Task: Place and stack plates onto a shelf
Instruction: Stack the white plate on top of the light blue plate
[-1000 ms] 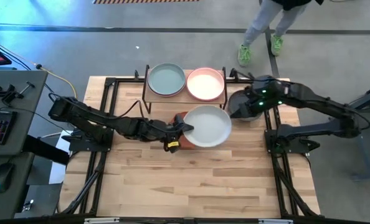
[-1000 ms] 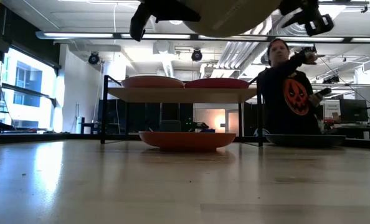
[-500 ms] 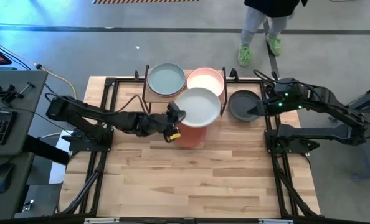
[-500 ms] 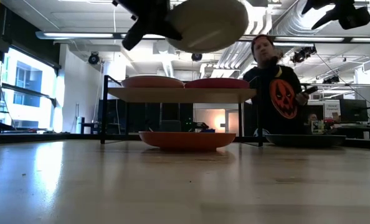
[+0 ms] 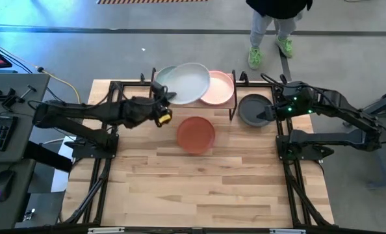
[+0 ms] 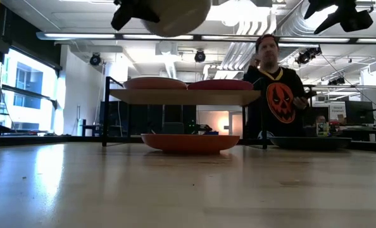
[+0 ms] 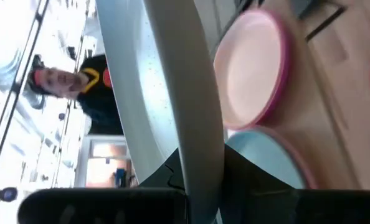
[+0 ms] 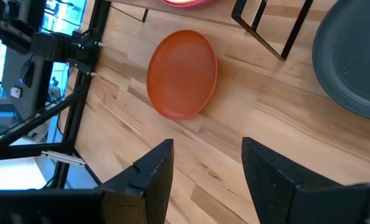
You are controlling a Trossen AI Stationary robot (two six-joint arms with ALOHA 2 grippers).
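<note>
My left gripper point(image 5: 163, 106) is shut on a pale grey-white plate point(image 5: 192, 82), held in the air above the shelf point(image 6: 185, 96). The plate hangs over a sage green plate point(image 5: 163, 74) that lies on the shelf's left half. A light pink plate point(image 5: 222, 89) lies on the shelf's right half. A terracotta plate point(image 5: 195, 133) lies on the table in front of the shelf. A dark grey plate point(image 5: 251, 109) lies on the table to the shelf's right. My right gripper point(image 8: 200, 171) is open and empty, raised beside the dark grey plate, toward the table's right edge. My left gripper pinches the pale plate's rim point(image 7: 194, 134) at its near-left edge, one finger on the upper face and one under it. The fingers come about level from the table's left. The plate is lifted clear of the shelf and of the plates on it point(image 6: 175, 12).
A person point(image 6: 278, 95) in a black shirt stands beyond the table's far edge, behind the shelf's right end. The shelf's black legs point(image 8: 266, 31) stand between the terracotta and dark grey plates. Black arm frames run along the table's left and right sides point(image 5: 105, 140).
My left gripper has carried the pale plate from above the terracotta plate toward the far-left, to above the shelf's left half, and the terracotta plate now lies uncovered. My right gripper has drawn back from over the dark grey plate toward the table's right edge.
</note>
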